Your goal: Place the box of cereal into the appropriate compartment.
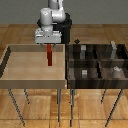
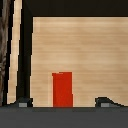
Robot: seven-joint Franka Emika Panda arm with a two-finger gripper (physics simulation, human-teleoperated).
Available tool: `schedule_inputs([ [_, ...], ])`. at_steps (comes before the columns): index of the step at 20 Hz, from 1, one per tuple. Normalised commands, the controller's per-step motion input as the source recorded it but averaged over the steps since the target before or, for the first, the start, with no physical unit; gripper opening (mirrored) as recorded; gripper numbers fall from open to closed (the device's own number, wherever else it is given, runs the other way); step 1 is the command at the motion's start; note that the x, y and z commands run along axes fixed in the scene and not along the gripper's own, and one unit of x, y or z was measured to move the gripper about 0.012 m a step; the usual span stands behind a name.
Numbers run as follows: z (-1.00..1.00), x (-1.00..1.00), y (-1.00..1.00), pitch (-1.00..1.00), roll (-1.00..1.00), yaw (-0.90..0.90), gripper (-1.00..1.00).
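The white Franka arm's gripper (image 1: 49, 46) hangs over the light wooden open tray bin (image 1: 10, 70) on thin metal legs, its fingers pointing down; directly below the palm, between the fingers, stands the small, tall, narrow red box of cereal (image 1: 49, 56), upright, its upper end up between the fingers and its lower part beneath them; the fingers are open, well apart on either side of the box, not touching it. In the wrist view the red box (image 2: 62, 89) rises straight ahead of the camera, with the dark grey fingertips (image 2: 23, 103) well apart to either side of it at the edge of the picture, the pale wood floor of the tray behind; whether the box's base touches that floor cannot be told. Beside the gripper, toward the exterior view's right, stands the dark brown wooden bin divided into compartments (image 1: 98, 62); small grey objects (image 1: 84, 73) sit in several of its compartments.
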Motion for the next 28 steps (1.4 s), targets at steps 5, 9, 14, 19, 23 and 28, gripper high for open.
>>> schedule_inputs([
  [5,-0.20,0.00,0.00,0.00,0.00,0.00,1.00],
  [9,-0.75,0.00,0.00,0.00,0.00,0.00,1.00],
  [14,-0.40,0.00,0.00,0.00,0.00,0.00,-1.00],
  [19,0.00,0.00,0.00,0.00,0.00,0.00,-1.00],
  [23,0.50,0.00,0.00,0.00,0.00,0.00,-1.00],
  [28,1.00,0.00,0.00,0.00,0.00,0.00,-1.00],
])
